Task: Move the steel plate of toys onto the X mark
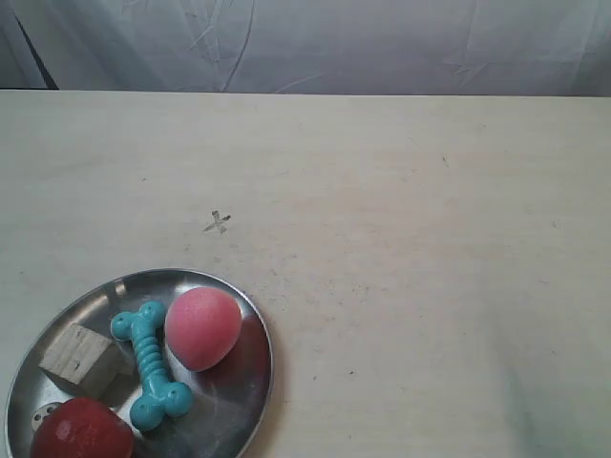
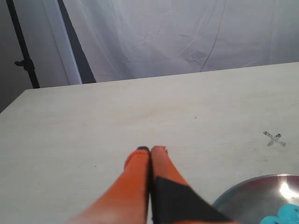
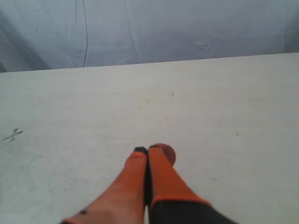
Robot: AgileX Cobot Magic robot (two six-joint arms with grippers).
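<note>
The steel plate [image 1: 243, 329] lies at the exterior view's lower left, partly cut off by the frame. In it sit a pink ball [image 1: 202, 327], a teal bone toy [image 1: 153, 364], a pale wooden cube [image 1: 78, 359], a red ball [image 1: 82, 431] and a small die [image 1: 44, 416]. The faint X mark [image 1: 218, 223] is drawn on the wood just beyond the plate. My left gripper [image 2: 150, 149] is shut and empty, with the plate rim [image 2: 247, 189] and X mark [image 2: 274, 139] beside it. My right gripper [image 3: 148, 149] is shut and empty over bare wood; the X mark [image 3: 12, 135] lies far off. Neither arm shows in the exterior view.
The pale beige table [image 1: 420, 248] stretches wide at the plate's right and beyond it. A white cloth backdrop [image 1: 315, 43] hangs behind the far edge. A dark stand [image 2: 21, 46] is off the table corner in the left wrist view.
</note>
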